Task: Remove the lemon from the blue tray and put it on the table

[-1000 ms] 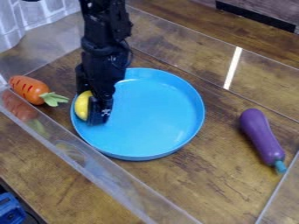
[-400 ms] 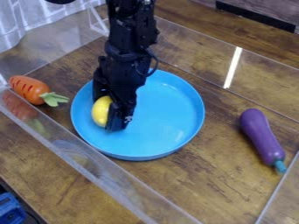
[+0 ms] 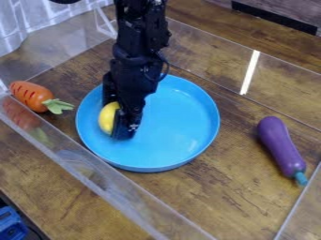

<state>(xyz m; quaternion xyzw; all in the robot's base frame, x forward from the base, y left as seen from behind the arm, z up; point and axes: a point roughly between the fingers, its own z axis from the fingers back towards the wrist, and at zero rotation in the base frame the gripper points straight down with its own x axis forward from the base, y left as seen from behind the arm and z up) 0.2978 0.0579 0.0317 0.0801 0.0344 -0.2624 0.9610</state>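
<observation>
1. Gripper (image 3: 118, 120): shifted rightward in the camera view, from the left rim of the blue tray (image 3: 189, 131) to a spot further inside the dish; little further shift since the middle picture.
2. Arm above it: moved right along with the gripper, now leaning over the tray's left half.
3. Lemon (image 3: 109, 116): displaced inward from the left rim, now between the fingers.

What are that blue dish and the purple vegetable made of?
The blue tray looks like smooth moulded plastic: uniform bright colour, soft sheen, thin raised rim. The purple eggplant seems a plastic or rubber toy: even glossy skin with a highlight, though real produce cannot be excluded.
</observation>
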